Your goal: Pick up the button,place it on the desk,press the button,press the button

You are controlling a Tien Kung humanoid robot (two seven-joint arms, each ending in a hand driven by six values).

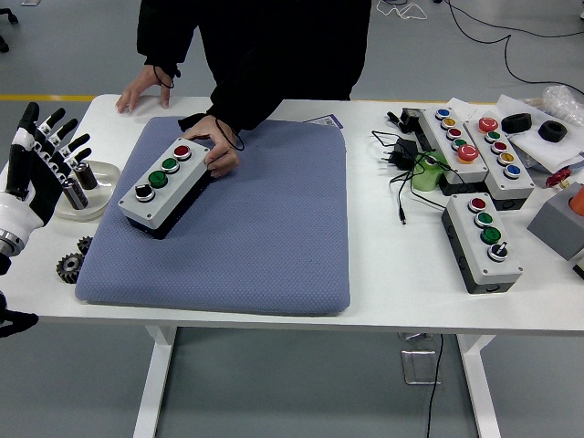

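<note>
**Person's hand on the button box at the pad's far-left corner**

A grey rectangular button box with a black base (pixel 167 182) lies slantwise on the far-left part of a blue-grey quilted pad (pixel 265 228) that covers the middle of the white table (pixel 392 274). Its top carries four controls in a row: a red button at the far end, two green ones, and a black selector knob at the near end. A person in black stands at the far side; one hand (pixel 219 151) grips the box's far end, and the other hand (pixel 144 88) props on its fingertips on the table beyond the pad's far-left corner.

The robot's left hand (pixel 36 160) is raised at the left edge, white-and-black fingers spread wide and holding nothing, well apart from the box. Just behind it sits a round cream dish (pixel 99 187) with metal cylinders; dark gears (pixel 73 263) lie near it.

On the right, three more grey button boxes (pixel 481 239) stand beside black cables (pixel 401 155).
</note>
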